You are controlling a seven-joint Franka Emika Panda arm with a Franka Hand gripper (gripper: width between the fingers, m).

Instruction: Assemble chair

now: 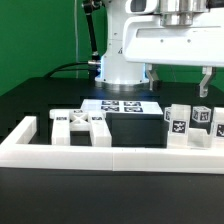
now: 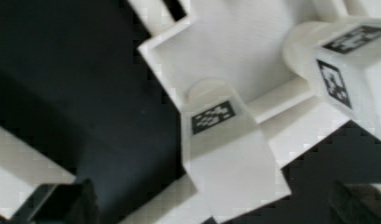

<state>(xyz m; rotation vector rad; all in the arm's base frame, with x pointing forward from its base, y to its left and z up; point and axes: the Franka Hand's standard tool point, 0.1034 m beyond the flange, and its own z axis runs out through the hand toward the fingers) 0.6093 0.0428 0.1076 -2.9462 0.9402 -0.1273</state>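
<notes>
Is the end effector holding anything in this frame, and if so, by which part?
Nothing is held. The end effector hangs open above the loose chair pieces on the exterior view's right, with no piece gripped between its fingers.

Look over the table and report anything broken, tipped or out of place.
Nothing stands out. Loose chair parts sit in two groups inside the white border frame, at the exterior view's left and right. The marker board lies flat between them; the open gripper hangs empty above the right group.
</notes>
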